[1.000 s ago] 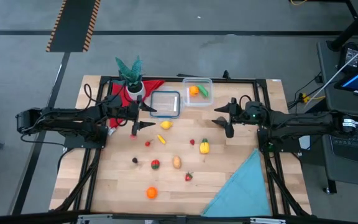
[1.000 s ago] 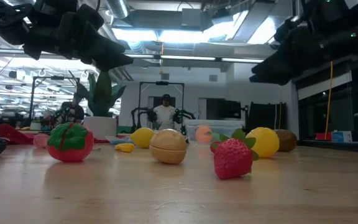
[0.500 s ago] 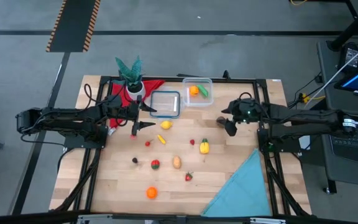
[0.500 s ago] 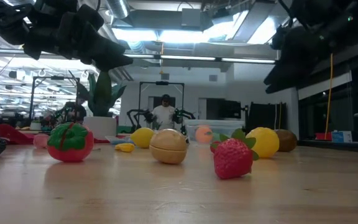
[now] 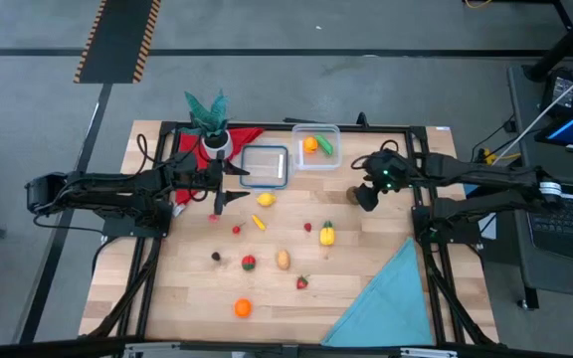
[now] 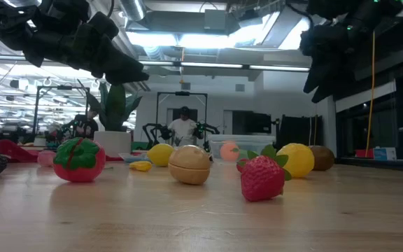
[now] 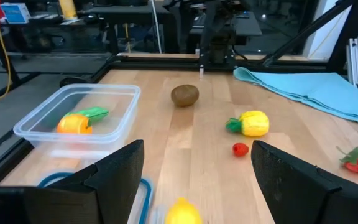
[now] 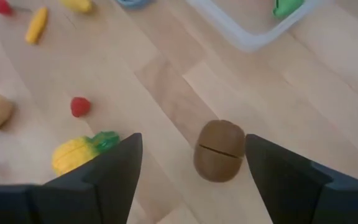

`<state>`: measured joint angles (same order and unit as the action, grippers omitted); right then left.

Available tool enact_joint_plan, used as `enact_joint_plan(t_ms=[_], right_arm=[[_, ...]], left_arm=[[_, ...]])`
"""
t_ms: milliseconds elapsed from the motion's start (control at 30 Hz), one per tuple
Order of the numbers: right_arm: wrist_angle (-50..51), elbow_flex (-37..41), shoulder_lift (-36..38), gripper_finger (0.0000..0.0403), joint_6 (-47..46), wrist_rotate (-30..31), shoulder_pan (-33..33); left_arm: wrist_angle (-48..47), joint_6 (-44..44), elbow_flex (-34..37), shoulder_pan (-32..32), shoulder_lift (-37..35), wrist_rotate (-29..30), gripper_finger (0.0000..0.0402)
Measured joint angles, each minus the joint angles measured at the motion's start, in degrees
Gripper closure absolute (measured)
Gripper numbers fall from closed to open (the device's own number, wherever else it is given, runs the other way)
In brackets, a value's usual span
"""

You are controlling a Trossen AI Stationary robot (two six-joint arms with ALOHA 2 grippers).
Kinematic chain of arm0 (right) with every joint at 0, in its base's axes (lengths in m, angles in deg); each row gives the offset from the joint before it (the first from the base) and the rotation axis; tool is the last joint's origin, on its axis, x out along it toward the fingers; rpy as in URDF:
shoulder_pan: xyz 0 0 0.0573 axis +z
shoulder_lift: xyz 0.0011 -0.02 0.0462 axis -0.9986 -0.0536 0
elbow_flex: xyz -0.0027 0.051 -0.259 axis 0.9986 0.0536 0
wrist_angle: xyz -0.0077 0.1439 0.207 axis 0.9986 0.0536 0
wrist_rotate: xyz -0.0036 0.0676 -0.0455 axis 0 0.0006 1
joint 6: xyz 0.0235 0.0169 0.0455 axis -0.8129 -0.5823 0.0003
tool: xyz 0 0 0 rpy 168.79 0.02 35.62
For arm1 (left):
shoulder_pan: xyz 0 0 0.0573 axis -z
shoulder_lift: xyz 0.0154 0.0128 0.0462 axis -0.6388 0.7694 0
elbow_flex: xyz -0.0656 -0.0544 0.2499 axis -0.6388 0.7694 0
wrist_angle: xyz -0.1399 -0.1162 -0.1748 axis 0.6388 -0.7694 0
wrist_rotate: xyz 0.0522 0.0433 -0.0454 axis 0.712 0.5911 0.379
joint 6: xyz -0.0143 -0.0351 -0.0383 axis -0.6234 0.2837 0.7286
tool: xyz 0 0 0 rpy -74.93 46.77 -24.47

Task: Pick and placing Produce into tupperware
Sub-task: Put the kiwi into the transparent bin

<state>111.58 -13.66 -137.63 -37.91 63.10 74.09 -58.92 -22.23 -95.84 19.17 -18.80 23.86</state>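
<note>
The clear tupperware [image 5: 315, 146] stands near the table's far edge and holds an orange piece [image 7: 74, 124] and a green piece [image 7: 92, 113]. Several toy fruits and vegetables lie loose on the wood, among them a lemon [image 5: 265, 200], a yellow pineapple-like piece [image 5: 326, 235], a potato [image 5: 283, 260] and a strawberry [image 5: 302, 282]. My right gripper [image 8: 192, 140] is open and hangs above a brown kiwi [image 8: 219, 150], fingers pointing down, touching nothing. My left gripper [image 5: 218, 206] is open and hovers beside the lemon [image 7: 183, 211].
A flat clear lid with a blue rim [image 5: 265, 166] lies left of the tub. A potted plant [image 5: 210, 124] and a red cloth [image 5: 245, 137] sit at the far left. A teal cloth [image 5: 386, 303] covers the near right corner. An orange [image 5: 242, 308] lies near the near edge.
My right gripper has drawn a little toward the table's right edge and tipped from nearly level to pointing down over the kiwi, staying open. The produce has kept its place.
</note>
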Motion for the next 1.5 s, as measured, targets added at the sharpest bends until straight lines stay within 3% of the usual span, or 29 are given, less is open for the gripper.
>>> enact_joint_plan(t_ms=[500,1500], right_arm=[[4.9,-5.7,-16.8,0.0119,1.6,-0.1,-0.4],[4.2,-5.2,-27.1,0.0119,0.2,-0.2,-2.1]], left_arm=[[-1.0,0.0,0.0,0.0,0.0,0.0,0.0113],[-2.3,0.0,0.0,0.0,0.0,0.0,0.0113]])
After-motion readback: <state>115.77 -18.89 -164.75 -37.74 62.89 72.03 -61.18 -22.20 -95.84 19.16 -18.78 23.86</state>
